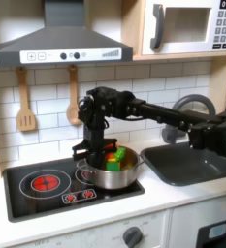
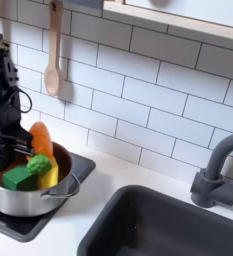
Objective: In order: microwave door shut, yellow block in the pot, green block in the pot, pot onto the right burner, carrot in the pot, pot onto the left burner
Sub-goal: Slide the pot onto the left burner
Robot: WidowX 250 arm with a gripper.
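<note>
White tiled wall behind; pot [image 2: 28, 195] on right burner in the first exterior view, holding carrot [image 2: 41, 140], green block [image 2: 20, 176], yellow block [image 2: 50, 177]; claw [image 1: 90, 147] state unclear.

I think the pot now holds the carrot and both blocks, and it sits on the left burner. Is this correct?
Not quite. The pot holds the carrot, green block and yellow block, but the first exterior view shows it on that view's right burner; the left burner is bare.
</note>
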